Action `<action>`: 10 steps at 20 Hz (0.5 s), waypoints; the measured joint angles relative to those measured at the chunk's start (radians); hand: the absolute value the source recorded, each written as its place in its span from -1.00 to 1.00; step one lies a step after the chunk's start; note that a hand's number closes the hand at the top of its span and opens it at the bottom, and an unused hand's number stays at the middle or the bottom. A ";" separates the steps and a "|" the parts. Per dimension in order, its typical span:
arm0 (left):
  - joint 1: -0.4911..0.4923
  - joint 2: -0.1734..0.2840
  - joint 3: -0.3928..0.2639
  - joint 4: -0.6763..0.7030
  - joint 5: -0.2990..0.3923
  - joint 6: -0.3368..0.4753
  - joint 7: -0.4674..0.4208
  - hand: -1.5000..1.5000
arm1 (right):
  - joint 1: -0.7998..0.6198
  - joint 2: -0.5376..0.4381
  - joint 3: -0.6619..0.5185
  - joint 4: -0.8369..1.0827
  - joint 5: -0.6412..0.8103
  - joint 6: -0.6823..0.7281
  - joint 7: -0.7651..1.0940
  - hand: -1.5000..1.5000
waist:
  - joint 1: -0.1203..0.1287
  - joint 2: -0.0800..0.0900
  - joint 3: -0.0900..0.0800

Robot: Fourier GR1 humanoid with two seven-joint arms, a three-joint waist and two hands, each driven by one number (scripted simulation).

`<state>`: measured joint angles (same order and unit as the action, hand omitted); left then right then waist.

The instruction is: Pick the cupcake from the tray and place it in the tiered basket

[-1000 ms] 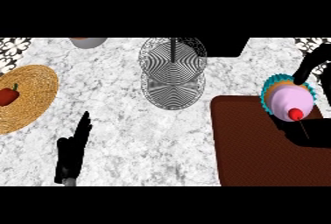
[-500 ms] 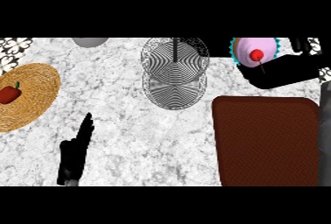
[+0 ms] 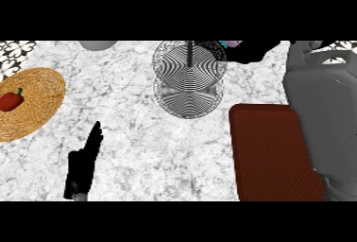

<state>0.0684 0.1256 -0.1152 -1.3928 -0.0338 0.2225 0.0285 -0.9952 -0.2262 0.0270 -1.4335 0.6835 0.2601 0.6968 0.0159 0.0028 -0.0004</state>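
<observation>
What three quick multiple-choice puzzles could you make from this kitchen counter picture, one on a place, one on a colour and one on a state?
1. Where does the red pepper lie?
A. On the round woven straw plate at the left
B. On the dark red rectangular tray
C. In the wire tiered basket

2. What colour is the rectangular tray?
A. Blue
B. Dark red
C. Yellow

3. How is the robot's left hand?
A. Curled round a cup
B. Open, fingers straight, holding nothing
C. Pressing on the tray

Answers: 1 A, the pepper sits on the woven plate. 2 B, the tray is dark red. 3 B, the black hand rests open over the marble counter, beside no object.
</observation>
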 measured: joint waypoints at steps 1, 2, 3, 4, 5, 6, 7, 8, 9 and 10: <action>0.003 -0.004 0.001 0.005 -0.002 0.002 -0.009 0.00 | -0.008 0.009 0.007 0.030 0.010 -0.013 -0.018 1.00 | 0.000 0.000 0.000; 0.008 -0.004 0.000 0.002 -0.003 0.001 -0.008 0.00 | -0.022 0.026 0.017 0.071 0.023 -0.032 -0.031 1.00 | 0.002 0.000 0.000; 0.013 -0.008 0.001 0.020 -0.003 -0.003 -0.029 0.00 | -0.030 0.031 0.017 0.109 0.031 -0.049 -0.053 1.00 | 0.002 0.001 0.000; 0.010 -0.007 0.007 0.025 0.001 -0.007 -0.032 0.00 | -0.033 0.039 0.021 0.137 0.039 -0.061 -0.070 1.00 | 0.001 0.000 0.000; 0.010 0.000 0.013 0.022 0.005 -0.015 -0.030 0.00 | -0.033 0.041 0.019 0.173 0.046 -0.078 -0.095 1.00 | 0.001 0.000 0.000; -0.003 0.008 0.024 0.023 0.010 -0.021 -0.019 0.00 | -0.038 0.051 0.025 0.203 0.061 -0.096 -0.104 1.00 | 0.000 0.001 0.000; 0.011 0.009 0.022 0.008 0.013 -0.028 -0.018 0.00 | -0.049 0.064 0.031 0.236 0.077 -0.111 -0.103 1.00 | 0.001 0.000 0.000; 0.004 0.008 0.023 0.014 0.015 -0.031 -0.017 0.00 | -0.065 0.070 0.031 0.279 0.089 -0.126 -0.112 1.00 | 0.002 0.001 0.000; 0.005 -0.001 0.016 0.011 0.006 -0.022 -0.016 0.00 | -0.079 0.083 0.030 0.317 0.101 -0.146 -0.115 1.00 | 0.002 0.001 0.000; -0.003 -0.002 0.019 0.017 0.004 -0.021 -0.018 0.00 | -0.089 0.094 0.029 0.356 0.113 -0.169 -0.120 1.00 | 0.003 0.001 0.000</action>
<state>0.0650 0.1239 -0.0965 -1.3757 -0.0300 0.2010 0.0109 -1.0839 -0.1321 0.0560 -1.0776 0.7962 0.0909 0.5771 0.0186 0.0040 -0.0005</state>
